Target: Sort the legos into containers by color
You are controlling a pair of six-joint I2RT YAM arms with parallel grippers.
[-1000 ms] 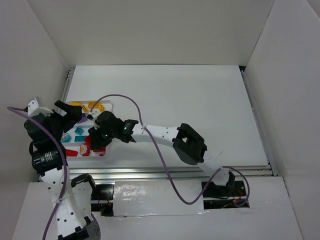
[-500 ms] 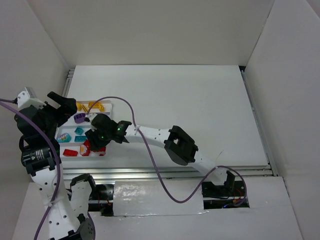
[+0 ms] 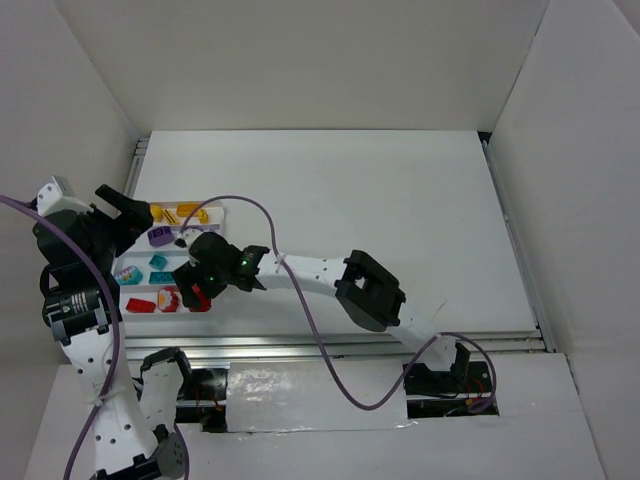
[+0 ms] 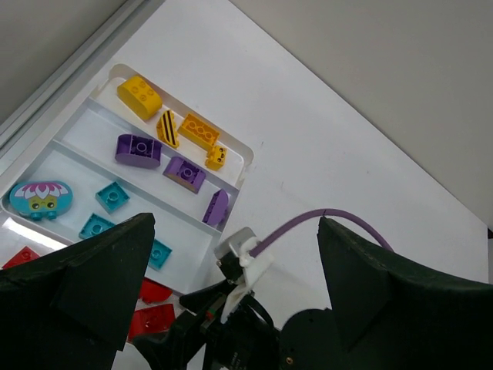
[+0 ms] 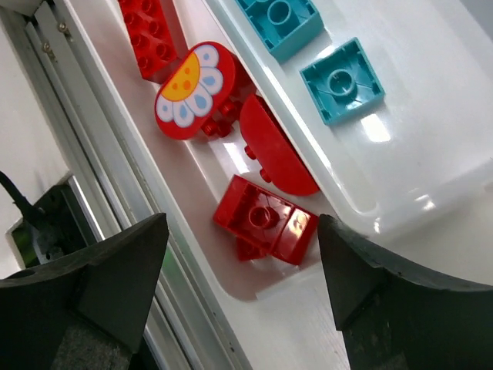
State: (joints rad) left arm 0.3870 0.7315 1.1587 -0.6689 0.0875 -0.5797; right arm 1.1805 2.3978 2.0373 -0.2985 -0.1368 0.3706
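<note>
Placing step: right gripper (image 5: 239,254) stood wide over a red plastic brick (image 5: 266,220) in the white tray (image 5: 431,139) (left gripper (image 4: 235,231) wide, empty); withdrawal seemed next.

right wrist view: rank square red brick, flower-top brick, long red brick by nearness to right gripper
1. square red brick, right under the right gripper
2. flower-top brick, farther up, left of centre
3. long red brick, at the picture's top edge
</note>
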